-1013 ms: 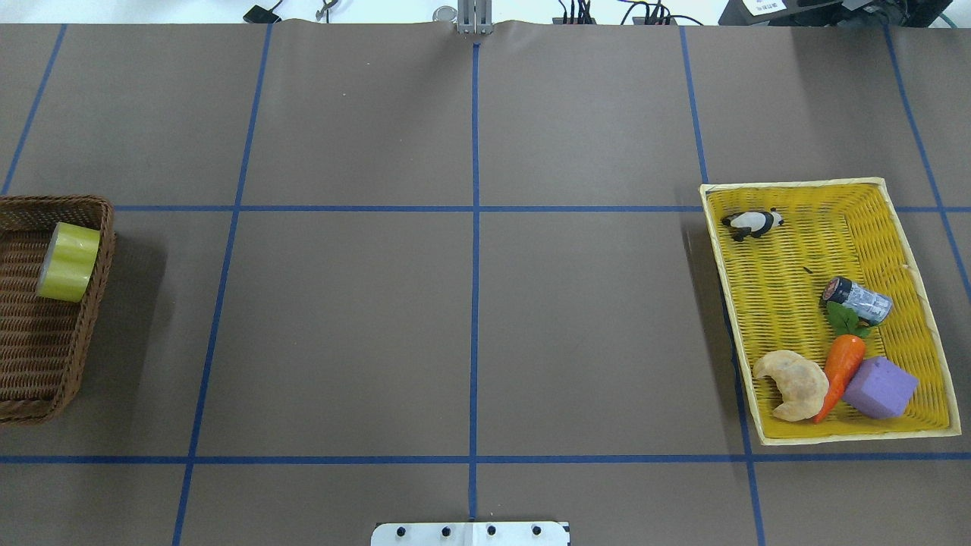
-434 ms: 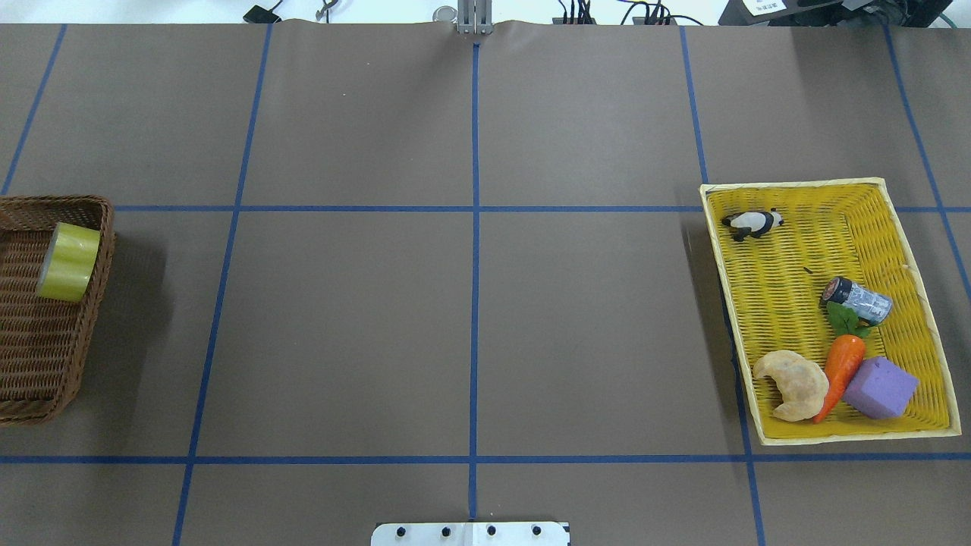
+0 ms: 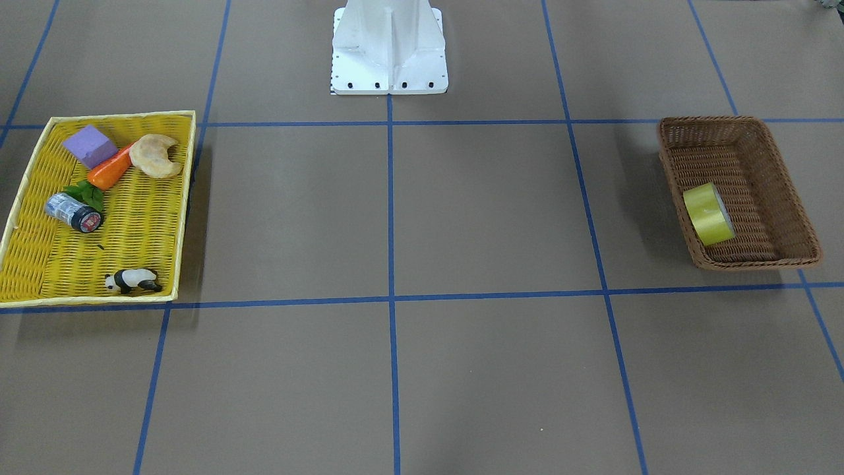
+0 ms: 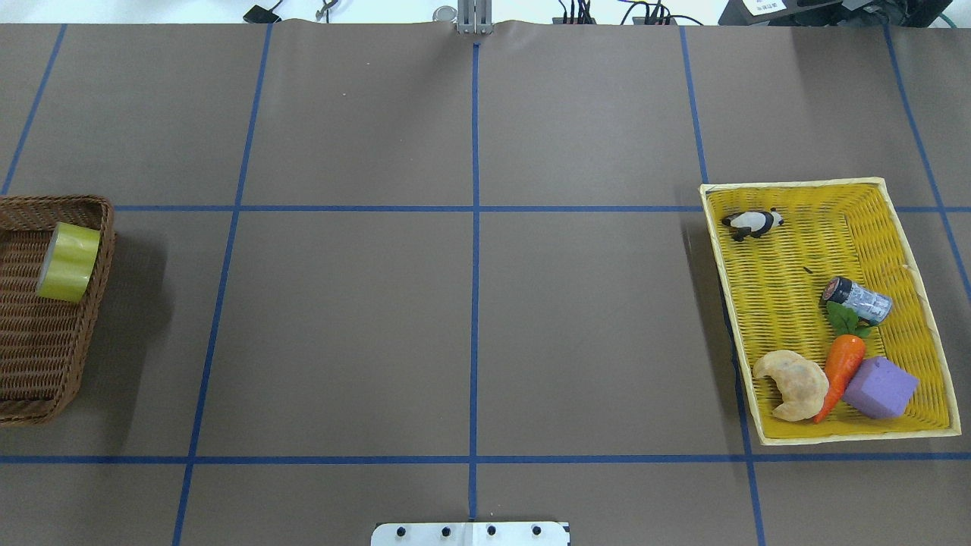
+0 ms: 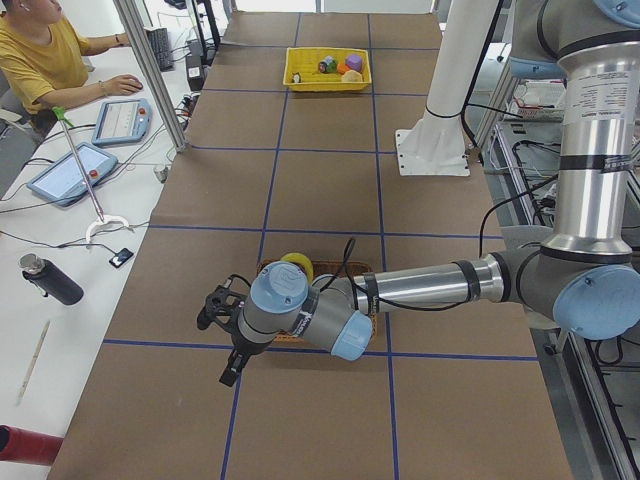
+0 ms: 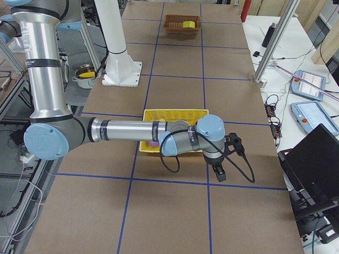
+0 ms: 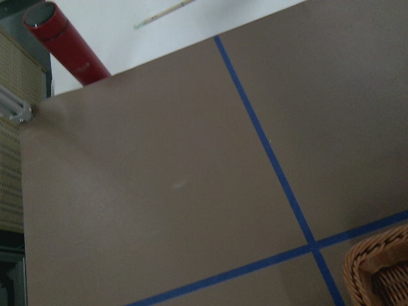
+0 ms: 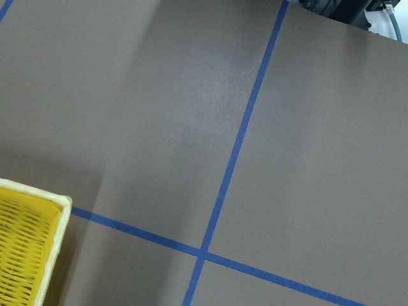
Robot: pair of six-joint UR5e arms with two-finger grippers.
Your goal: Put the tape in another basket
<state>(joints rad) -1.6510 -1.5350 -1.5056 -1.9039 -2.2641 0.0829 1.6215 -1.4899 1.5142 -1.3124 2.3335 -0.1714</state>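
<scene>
The yellow-green tape roll (image 4: 68,262) stands on edge inside the deep brown wicker basket (image 4: 107,250), against its inner wall; it also shows in the front view (image 3: 707,214) within that basket (image 3: 715,119). The shallow yellow tray (image 4: 789,303) lies at the opposite end of the table. My left gripper (image 5: 228,345) hovers over the table just beyond the brown basket. My right gripper (image 6: 219,170) hovers just beyond the yellow tray (image 6: 175,114). Both show only in the side views, and both are open.
The yellow tray holds a toy panda (image 4: 752,222), a small dark cylinder (image 4: 859,299), a carrot (image 4: 840,371), a croissant (image 4: 793,383) and a purple block (image 4: 880,388). The robot's white base (image 3: 389,49) stands at mid-table. An operator (image 5: 40,55) sits beside the table.
</scene>
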